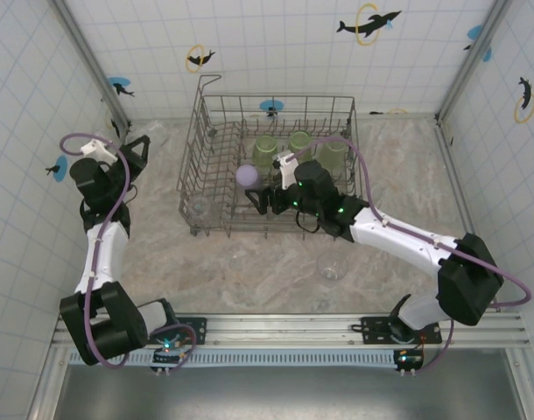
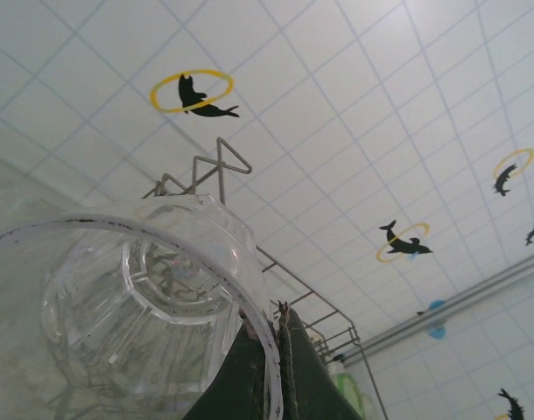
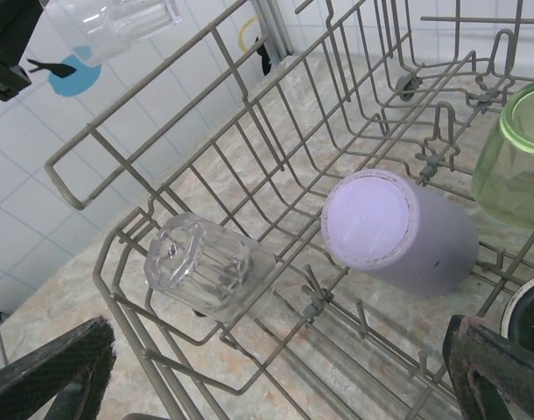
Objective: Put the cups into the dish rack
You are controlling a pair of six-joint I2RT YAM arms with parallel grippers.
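Currently, left claw (image 2: 280,337) pinching a clear glass (image 2: 136,297), right claw (image 3: 280,372) wide open over dish rack (image 1: 206,175).

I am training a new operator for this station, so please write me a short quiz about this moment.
1. True or false: the lavender tumbler is inside the dish rack.
2. How many green tumblers are in the rack? A) one B) three C) five
3. What does the left hand hold?

Key: 1 true; 2 B; 3 a clear glass, with the hand shut on its rim.
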